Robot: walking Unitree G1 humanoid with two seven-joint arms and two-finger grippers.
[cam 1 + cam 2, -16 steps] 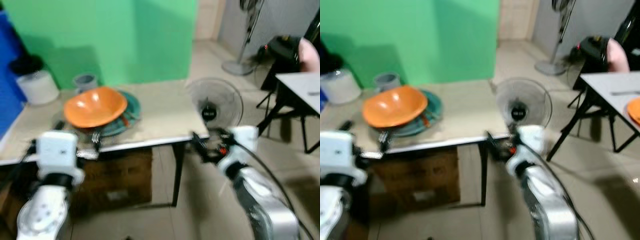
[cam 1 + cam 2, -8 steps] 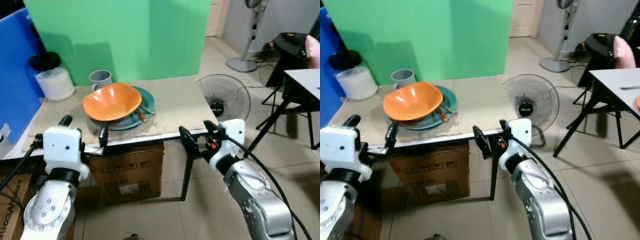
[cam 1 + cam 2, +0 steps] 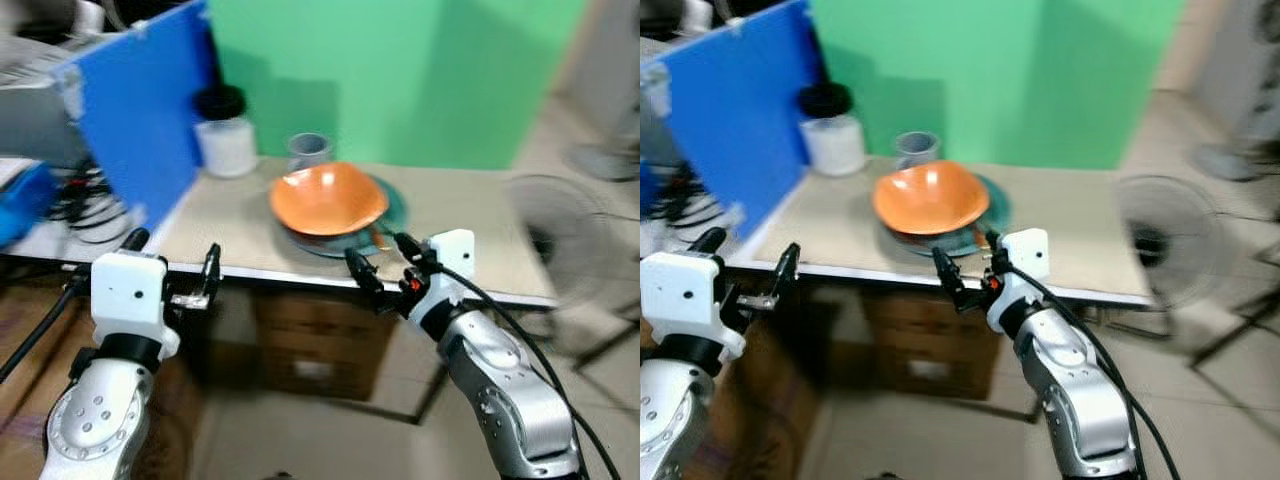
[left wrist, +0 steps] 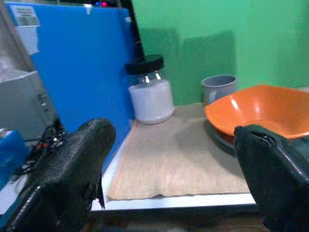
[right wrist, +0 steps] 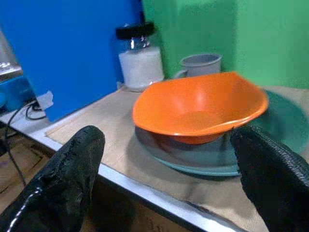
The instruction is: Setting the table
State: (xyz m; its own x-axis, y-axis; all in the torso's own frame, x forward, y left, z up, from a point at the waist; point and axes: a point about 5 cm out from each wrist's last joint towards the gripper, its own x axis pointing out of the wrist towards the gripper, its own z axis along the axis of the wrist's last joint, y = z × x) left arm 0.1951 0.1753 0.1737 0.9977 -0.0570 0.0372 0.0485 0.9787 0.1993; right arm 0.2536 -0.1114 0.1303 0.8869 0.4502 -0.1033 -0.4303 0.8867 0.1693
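Orange bowl [image 3: 329, 197], glossy with a wavy rim, sits stacked on a teal plate [image 3: 385, 212] mid-surface [image 3: 230, 215], grey mug [image 3: 308, 150] behind. Right gripper [image 3: 383, 268] hovers at the near edge, fingers spread wide, empty; left gripper [image 3: 172, 272] likewise open, holding nothing. The bowl looks slick, so a poor pinch could tip the stack.

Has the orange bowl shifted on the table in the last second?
No. The orange bowl sits on the teal plate beside the grey mug, as before; the camera turned.
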